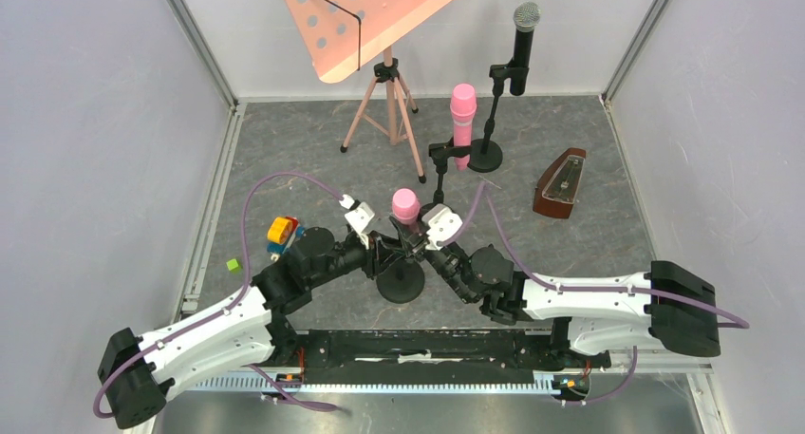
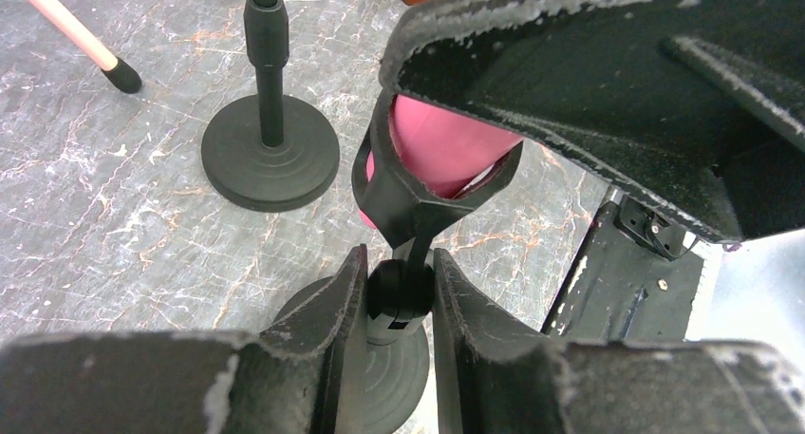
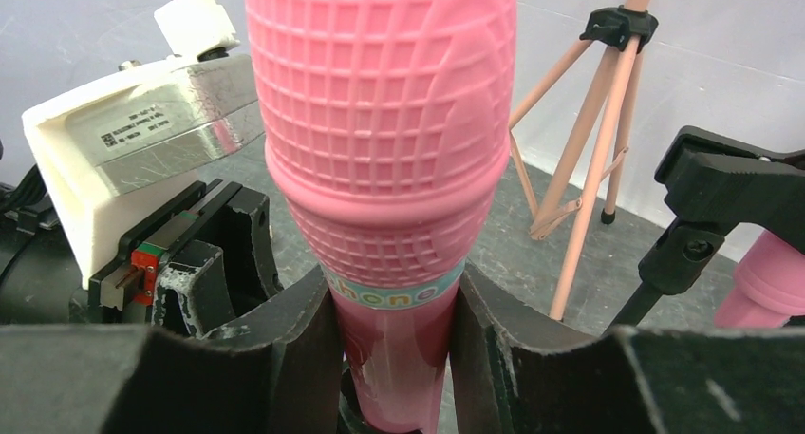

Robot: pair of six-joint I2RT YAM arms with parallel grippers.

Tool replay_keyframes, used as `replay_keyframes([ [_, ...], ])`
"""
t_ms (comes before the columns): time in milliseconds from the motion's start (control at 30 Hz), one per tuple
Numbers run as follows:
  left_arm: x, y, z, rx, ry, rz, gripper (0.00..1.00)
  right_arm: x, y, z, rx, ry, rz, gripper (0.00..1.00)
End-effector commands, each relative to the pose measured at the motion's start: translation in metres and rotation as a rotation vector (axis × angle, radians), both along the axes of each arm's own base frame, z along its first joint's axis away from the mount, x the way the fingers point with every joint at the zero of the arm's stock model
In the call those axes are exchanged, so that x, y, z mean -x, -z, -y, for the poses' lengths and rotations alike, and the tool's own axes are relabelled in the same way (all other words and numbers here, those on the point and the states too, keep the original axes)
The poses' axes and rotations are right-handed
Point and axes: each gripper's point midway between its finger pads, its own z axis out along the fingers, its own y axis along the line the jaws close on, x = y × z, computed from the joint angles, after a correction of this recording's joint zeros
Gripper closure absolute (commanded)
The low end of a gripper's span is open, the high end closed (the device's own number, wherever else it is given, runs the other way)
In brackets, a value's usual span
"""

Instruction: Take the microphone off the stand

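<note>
A pink toy microphone [image 1: 405, 204] stands upright in the clip of the near black stand [image 1: 401, 282] at the table's middle front. My right gripper [image 3: 394, 301] is shut on the microphone's smooth pink body [image 3: 380, 121], just below its ribbed head. My left gripper [image 2: 399, 282] is shut on the stand's black neck joint [image 2: 399, 306], right under the clip [image 2: 418, 201] that wraps the microphone [image 2: 441, 144]. Both grippers meet at the stand from opposite sides in the top view. The microphone's lower end is hidden.
Behind stand a second pink microphone [image 1: 462, 121] on its stand and a black microphone [image 1: 525, 45] on another. A pink music stand [image 1: 380, 16] on a tripod is at the back, a brown metronome [image 1: 560, 182] to the right, a coloured toy [image 1: 282, 233] and green cube [image 1: 232, 264] to the left.
</note>
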Motion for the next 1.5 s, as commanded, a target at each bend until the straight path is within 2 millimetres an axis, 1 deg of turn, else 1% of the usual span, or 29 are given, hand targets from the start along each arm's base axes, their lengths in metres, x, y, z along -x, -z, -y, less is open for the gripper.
replay_keyframes([
  [0,0.003,0.073,-0.031,-0.195,-0.105,-0.171,0.98,0.019,-0.089,-0.007,-0.223,-0.096,0.086,1.0],
  [67,0.004,0.071,-0.029,-0.183,-0.1,-0.169,0.98,0.023,-0.113,-0.006,-0.226,-0.108,0.137,1.0],
  [167,0.003,0.072,-0.028,-0.174,-0.102,-0.171,0.98,0.03,-0.145,-0.006,-0.143,-0.125,0.285,0.99],
  [233,0.004,0.077,-0.028,-0.187,-0.102,-0.183,0.98,0.032,-0.16,-0.006,-0.124,-0.133,0.308,0.99],
  [333,0.005,0.084,-0.029,-0.204,-0.103,-0.2,0.98,0.047,-0.175,-0.007,-0.142,-0.217,0.342,0.98],
  [400,0.004,0.084,-0.029,-0.204,-0.107,-0.201,0.98,0.055,-0.182,-0.005,-0.176,-0.258,0.342,0.98],
  [467,0.003,0.082,-0.029,-0.2,-0.112,-0.197,0.98,0.057,-0.186,0.001,-0.201,-0.265,0.335,0.98],
  [567,0.003,0.078,-0.028,-0.194,-0.108,-0.19,0.98,0.053,-0.192,0.019,-0.238,-0.216,0.332,0.98],
  [667,0.002,0.074,-0.027,-0.186,-0.102,-0.18,0.97,0.044,-0.19,0.039,-0.255,-0.132,0.316,0.99],
  [700,0.002,0.071,-0.026,-0.178,-0.101,-0.175,0.94,0.04,-0.187,0.045,-0.256,-0.104,0.307,0.99],
  [800,-0.001,0.059,-0.025,-0.15,-0.112,-0.159,0.79,0.028,-0.178,0.066,-0.268,0.001,0.277,0.98],
  [833,-0.003,0.054,-0.025,-0.138,-0.121,-0.151,0.73,0.024,-0.175,0.073,-0.269,0.038,0.264,0.99],
  [867,-0.004,0.05,-0.024,-0.129,-0.126,-0.146,0.64,0.02,-0.171,0.08,-0.269,0.073,0.252,0.99],
  [933,-0.005,0.038,-0.022,-0.104,-0.124,-0.13,0.52,0.014,-0.163,0.091,-0.256,0.136,0.232,0.99],
  [1033,-0.007,0.021,-0.019,-0.072,-0.117,-0.101,0.45,0.008,-0.155,0.105,-0.231,0.202,0.226,0.99],
  [1233,-0.005,-0.015,-0.015,-0.025,-0.079,-0.036,0.28,0.002,-0.132,0.116,-0.157,0.261,0.173,0.98],
  [1300,-0.004,-0.023,-0.018,-0.011,-0.083,-0.019,0.16,0.003,-0.125,0.12,-0.138,0.256,0.154,0.98],
  [1367,-0.005,-0.031,-0.022,0.007,-0.099,0.001,0.07,0.005,-0.119,0.121,-0.128,0.232,0.131,0.98],
  [1400,-0.005,-0.035,-0.024,0.018,-0.112,0.011,0.01,0.007,-0.116,0.121,-0.123,0.214,0.11,0.98],
  [1467,-0.005,-0.043,-0.029,0.045,-0.127,0.024,0.0,0.013,-0.114,0.122,-0.126,0.158,0.043,0.98],
])
